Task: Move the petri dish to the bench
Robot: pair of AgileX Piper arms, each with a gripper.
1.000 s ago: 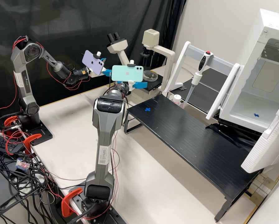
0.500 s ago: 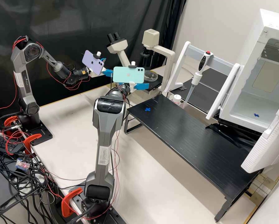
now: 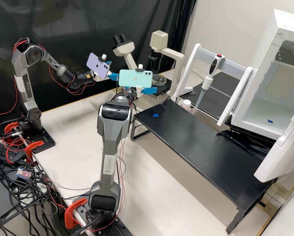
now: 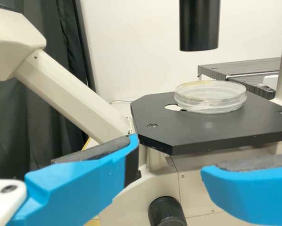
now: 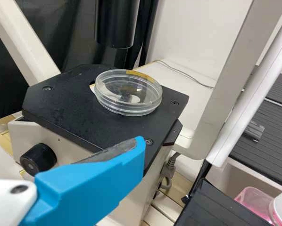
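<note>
Over the camera, I saw a black curtain (image 3: 71,19) hanging beside a pale wall (image 3: 228,26), beyond a white-topped table (image 3: 71,141).

High view. Right gripper (image 3: 148,90) has shifted a little since the first look — over toward the picture's right side and slightly downward, its teal phone (image 3: 136,78) riding along with it. Most of that drift came between the first and second looks; from second to now, only a very slight lift back up.

Overlaps changed too. The phone's edge now cuts across a bit more of the petri dish (image 3: 159,79) — while, past its other edge, a little more blue of the left gripper (image 3: 113,76) has come into sight. Right arm's wrist (image 3: 125,95) moved over slightly with the gripper.
</note>
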